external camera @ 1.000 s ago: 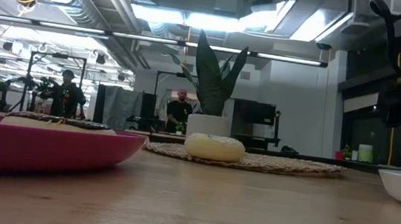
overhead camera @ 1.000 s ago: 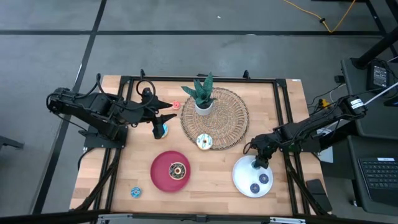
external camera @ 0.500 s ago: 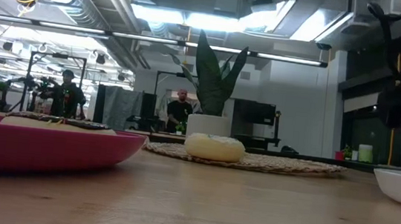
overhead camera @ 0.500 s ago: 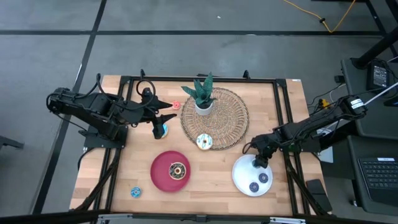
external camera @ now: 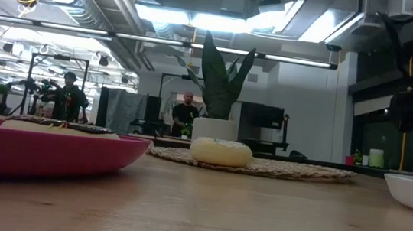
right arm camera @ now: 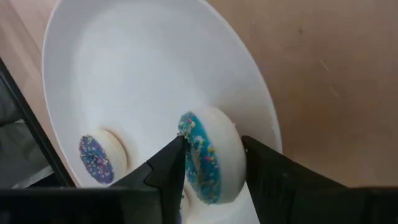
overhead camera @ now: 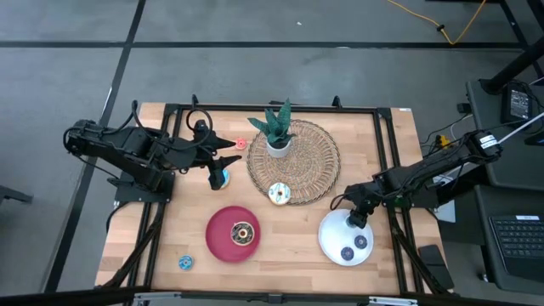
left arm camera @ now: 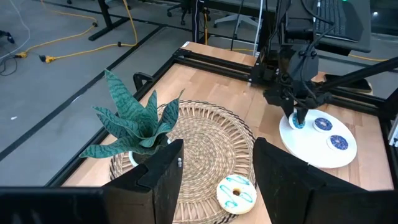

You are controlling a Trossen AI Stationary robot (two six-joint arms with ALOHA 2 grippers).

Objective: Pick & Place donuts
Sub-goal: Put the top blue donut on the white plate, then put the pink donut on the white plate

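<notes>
My right gripper [overhead camera: 352, 223] points down over the white plate [overhead camera: 333, 246] and is shut on a small teal-iced sprinkled donut [right arm camera: 205, 155]; the left wrist view shows it too [left arm camera: 297, 122]. Two small blue donuts [overhead camera: 347, 253] [overhead camera: 360, 243] lie flat on that plate. The chocolate donut [overhead camera: 242, 233] lies on the red plate [overhead camera: 219, 242]. The cream donut [overhead camera: 279, 194] rests on the wicker mat's near edge. My left gripper [overhead camera: 218, 167] is open at the table's left, beside a light-blue donut [overhead camera: 223, 178]. A small red donut [overhead camera: 240, 144] and a small blue one [overhead camera: 184, 262] lie on the wood. My right gripper pinches the teal donut between its two fingers [right arm camera: 166, 169], coming from above and pointing down. The donut stands on edge, its iced face [right arm camera: 200, 149] turned toward one finger. Its lower edge is at the plate's surface near the far rim; whether it rests there I cannot tell.
A potted plant [overhead camera: 276, 129] stands on the round wicker mat [overhead camera: 314, 161] at the table's far middle. A black frame [overhead camera: 280, 108] borders the table. Bare wood lies between the two plates [overhead camera: 289, 242] and near the front edge. People stand in the room beyond [external camera: 185, 115].
</notes>
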